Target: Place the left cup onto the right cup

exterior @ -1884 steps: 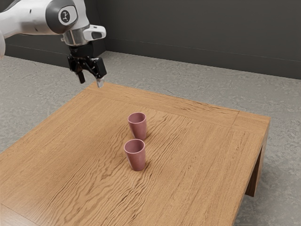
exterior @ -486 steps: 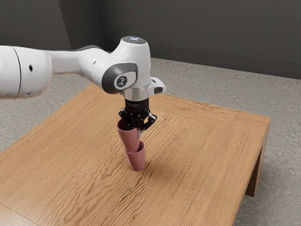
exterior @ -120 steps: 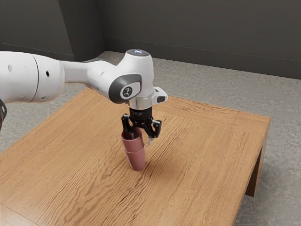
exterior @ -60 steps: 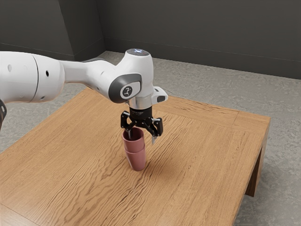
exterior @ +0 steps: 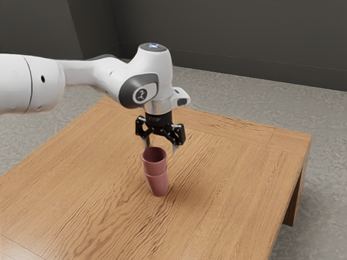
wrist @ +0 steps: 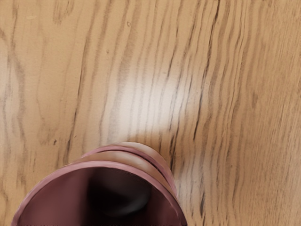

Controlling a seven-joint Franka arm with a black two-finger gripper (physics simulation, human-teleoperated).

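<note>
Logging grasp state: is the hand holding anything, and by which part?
Nothing is held. The hand is open, its fingers spread above the top cup, which sits nested in the lower cup.

A wooden table with strong, wavy grain stood on a grey speckled floor. Its thick side panel showed at the exterior view's right. Behind ran a dark wall with a darker baseboard. In the wrist view, a pale glare patch lay on the grain.

Claw wide open, vertical, facing straight down.
</note>
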